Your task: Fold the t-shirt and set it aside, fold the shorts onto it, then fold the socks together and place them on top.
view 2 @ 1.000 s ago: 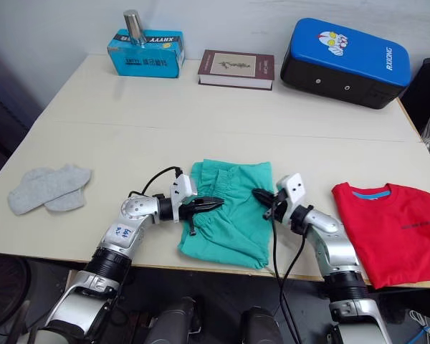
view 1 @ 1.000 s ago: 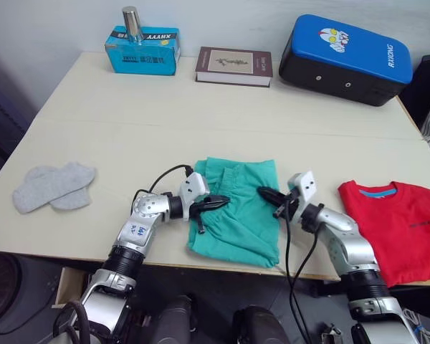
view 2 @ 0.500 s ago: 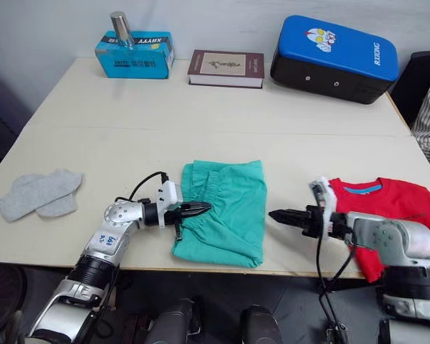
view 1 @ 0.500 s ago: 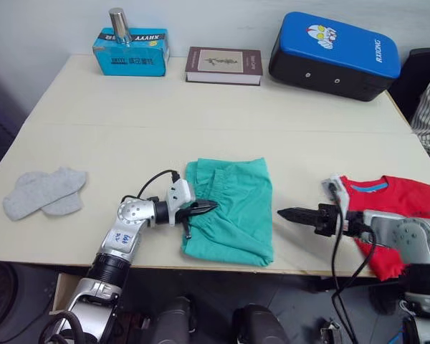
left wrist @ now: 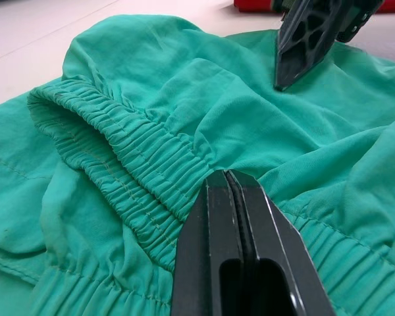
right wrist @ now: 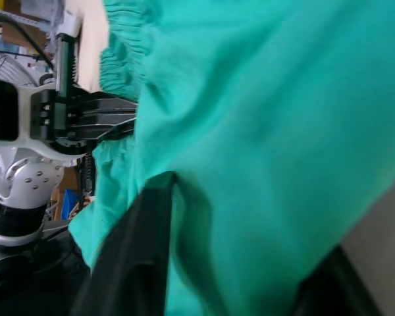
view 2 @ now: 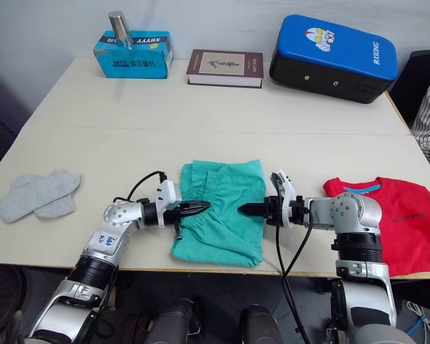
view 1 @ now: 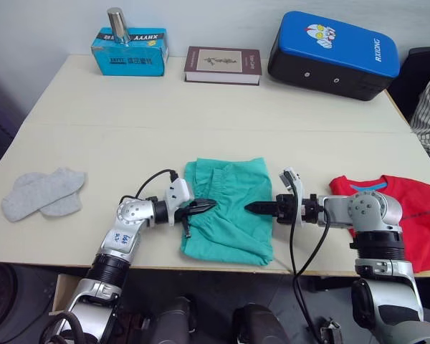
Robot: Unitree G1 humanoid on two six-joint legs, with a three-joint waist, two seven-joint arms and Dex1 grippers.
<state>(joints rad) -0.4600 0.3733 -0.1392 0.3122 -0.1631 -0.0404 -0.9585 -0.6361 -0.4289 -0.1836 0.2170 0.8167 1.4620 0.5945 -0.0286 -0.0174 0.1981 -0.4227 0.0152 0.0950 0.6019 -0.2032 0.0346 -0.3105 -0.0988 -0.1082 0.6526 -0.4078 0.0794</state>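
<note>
Shorts (view 1: 229,208) folded at table's (view 1: 201,107) near edge, left gripper (left wrist: 232,191) pinched shut on waistband, right gripper (view 1: 252,208) over right edge, finger spacing unclear; t-shirt (view 1: 416,215) partly behind right arm.

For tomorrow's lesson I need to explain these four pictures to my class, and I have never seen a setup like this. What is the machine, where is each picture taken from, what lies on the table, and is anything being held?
This is a humanoid robot with two metal arms, each ending in a gripper of two black fingers. The two wide pictures come from cameras in its head, looking down over a pale table. The two close-ups come from cameras on its wrists, looking along the fingers.

In the middle lie teal-green shorts. The left gripper is shut at their gathered waistband; whether cloth is pinched I cannot tell. The right gripper points in over the shorts from the other side, with green cloth between its parted fingers.

A red t-shirt lies on the robot's right, grey socks on its left. At the back stand a teal box with a metal can, a book and a blue-topped case.
</note>
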